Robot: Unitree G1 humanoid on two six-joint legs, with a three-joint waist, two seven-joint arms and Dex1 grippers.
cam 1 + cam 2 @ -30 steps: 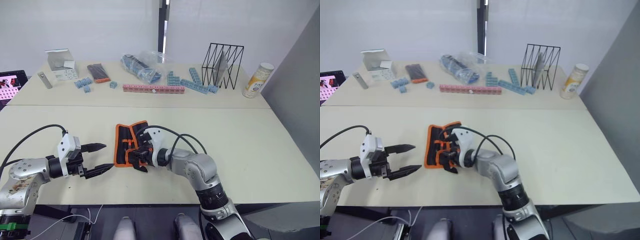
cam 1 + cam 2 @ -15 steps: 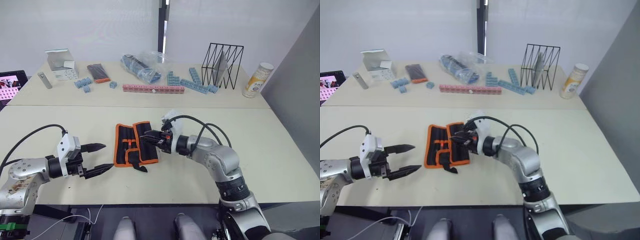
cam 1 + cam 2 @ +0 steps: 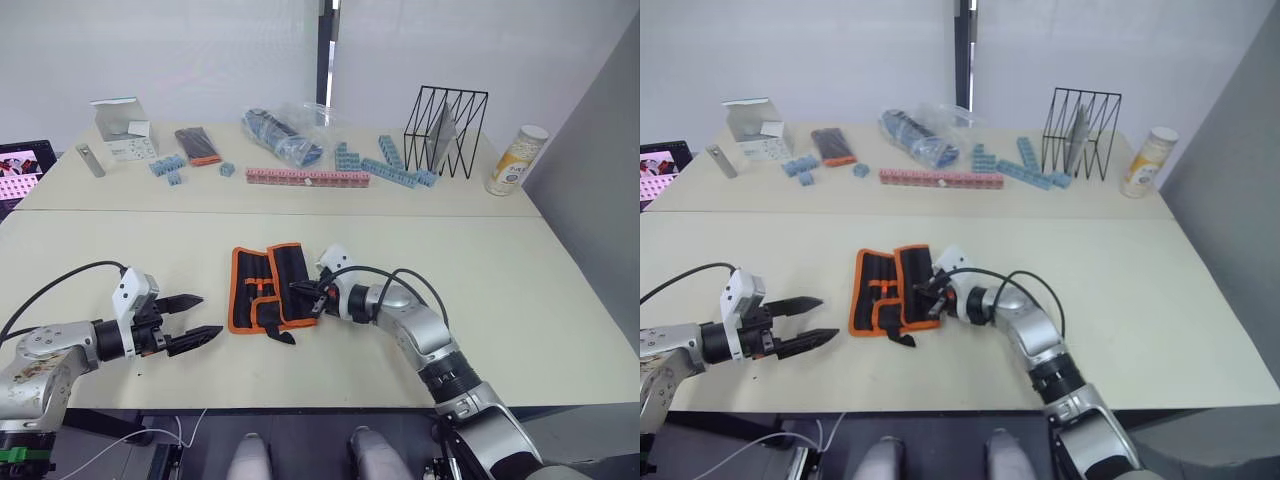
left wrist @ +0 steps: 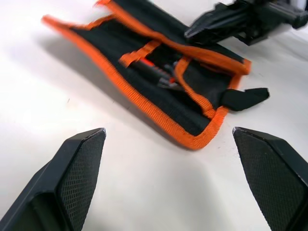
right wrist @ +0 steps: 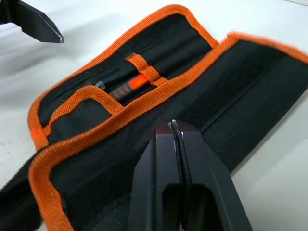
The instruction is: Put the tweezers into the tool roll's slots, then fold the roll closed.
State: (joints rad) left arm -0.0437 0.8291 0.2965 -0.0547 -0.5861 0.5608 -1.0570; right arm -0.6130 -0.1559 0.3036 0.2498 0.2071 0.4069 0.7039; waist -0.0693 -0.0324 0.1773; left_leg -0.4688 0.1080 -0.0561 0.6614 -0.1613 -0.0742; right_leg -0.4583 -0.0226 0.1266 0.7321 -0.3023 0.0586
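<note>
Head views: tool roll lay mid-frame, right flap folded over since 1.0 s ago | right gripper closed empty at flap edge; left gripper open, lower left | Wrist views: tweezers slotted inside; final fold outstanding.

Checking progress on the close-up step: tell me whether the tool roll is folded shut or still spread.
Partly folded. The tool roll's right flap lies over its middle, while the left panel is still open, its orange-edged pocket exposed. The right gripper, fingers shut, sits at the folded flap.
</note>
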